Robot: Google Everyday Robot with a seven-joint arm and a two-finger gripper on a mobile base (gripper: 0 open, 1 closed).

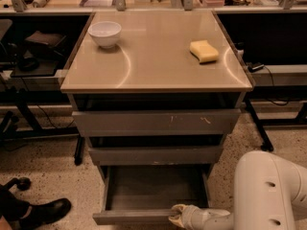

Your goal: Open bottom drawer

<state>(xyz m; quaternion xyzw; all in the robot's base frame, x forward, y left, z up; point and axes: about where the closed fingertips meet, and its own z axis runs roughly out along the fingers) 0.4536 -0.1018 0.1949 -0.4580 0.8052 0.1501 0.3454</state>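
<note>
With bottom drawer (153,195) standing open, grey tray exposed, tool (176,215) sits at its front edge, right of centre; grip state indeterminable.

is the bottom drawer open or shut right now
Open. The bottom drawer juts out well past the middle drawer above, its grey tray interior exposed. The gripper is at the right of its front edge.

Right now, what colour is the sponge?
The sponge is yellow, camera view; gripper at bottom drawer front.
</note>
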